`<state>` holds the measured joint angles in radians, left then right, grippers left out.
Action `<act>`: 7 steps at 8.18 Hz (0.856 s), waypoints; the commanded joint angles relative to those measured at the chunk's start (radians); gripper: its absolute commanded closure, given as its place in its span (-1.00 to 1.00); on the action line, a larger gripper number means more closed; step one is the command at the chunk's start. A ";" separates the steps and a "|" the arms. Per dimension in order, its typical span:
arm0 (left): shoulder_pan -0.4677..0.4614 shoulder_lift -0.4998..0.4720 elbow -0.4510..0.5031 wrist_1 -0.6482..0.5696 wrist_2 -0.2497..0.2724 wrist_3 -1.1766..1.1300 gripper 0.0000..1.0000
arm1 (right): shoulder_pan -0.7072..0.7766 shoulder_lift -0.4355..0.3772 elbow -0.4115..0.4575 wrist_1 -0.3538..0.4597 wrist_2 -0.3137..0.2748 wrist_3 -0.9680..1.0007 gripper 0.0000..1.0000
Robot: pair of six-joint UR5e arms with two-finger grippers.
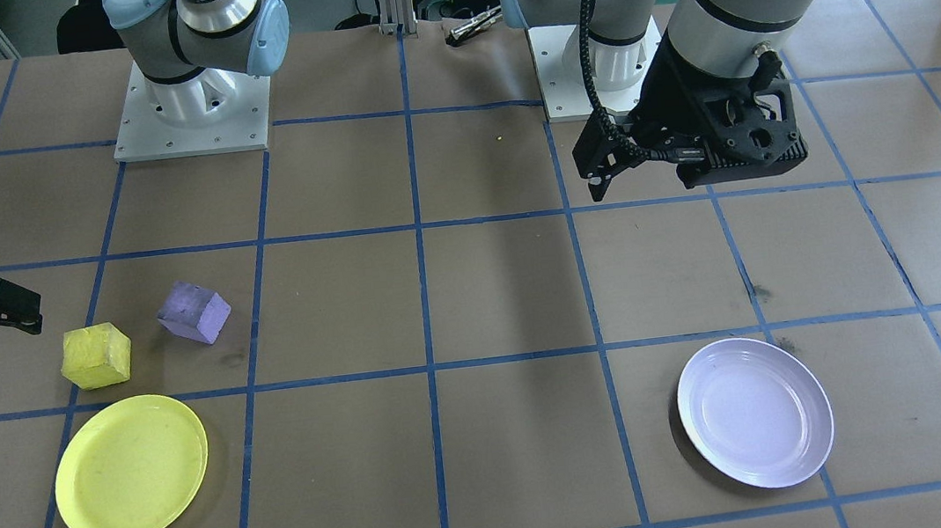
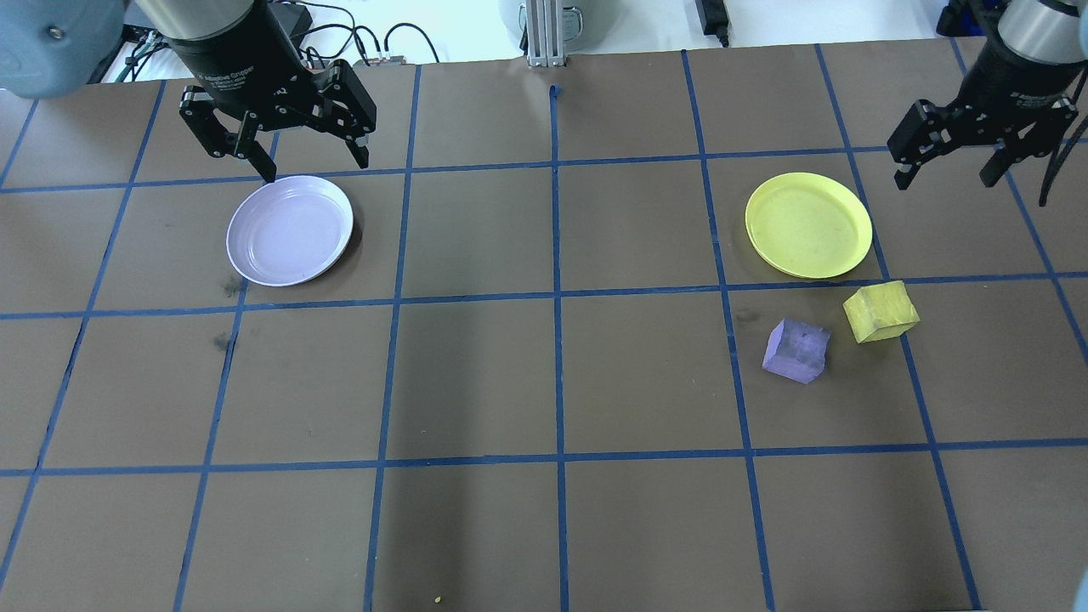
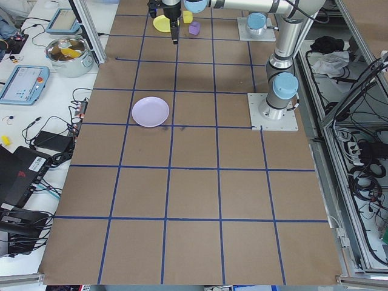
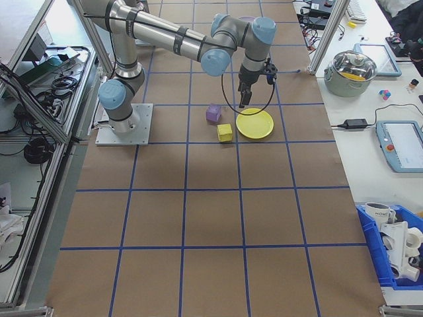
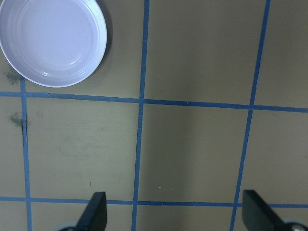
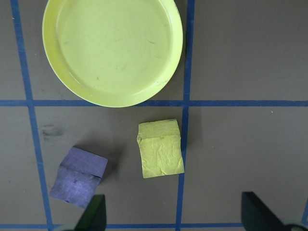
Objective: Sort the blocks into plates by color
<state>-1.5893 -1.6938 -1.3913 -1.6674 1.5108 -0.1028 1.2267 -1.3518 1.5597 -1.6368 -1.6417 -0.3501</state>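
Both blocks sit on the table at right of the overhead frame, just below the yellow plate (image 2: 808,225). The yellow block (image 2: 881,311) and purple block (image 2: 796,350) lie close together, so a descent could nudge the neighbour. The right gripper (image 2: 950,160) hovers upper right, jaws apart; the left gripper (image 2: 280,136), also spread, hangs by the lavender plate (image 2: 290,229).
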 commanded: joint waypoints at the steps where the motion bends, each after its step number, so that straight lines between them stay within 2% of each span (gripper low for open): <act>1: 0.000 0.002 0.000 0.000 0.000 0.000 -1.00 | -0.015 0.081 0.048 -0.021 -0.033 -0.023 -1.00; 2: 0.000 0.002 0.001 0.000 0.000 0.000 -1.00 | -0.015 0.124 0.084 -0.068 -0.036 -0.029 -1.00; 3: 0.000 -0.003 0.005 0.002 0.000 0.000 -1.00 | -0.015 0.170 0.114 -0.115 -0.064 -0.030 -1.00; 4: 0.002 0.002 0.005 0.000 0.000 0.002 -1.00 | -0.015 0.190 0.137 -0.120 -0.084 -0.027 -1.00; 7: 0.002 -0.001 0.009 0.002 0.000 0.002 -1.00 | -0.009 0.188 0.146 -0.120 -0.084 -0.032 -1.00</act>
<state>-1.5879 -1.6974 -1.3832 -1.6662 1.5110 -0.1018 1.2144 -1.1655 1.7023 -1.7531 -1.7240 -0.3789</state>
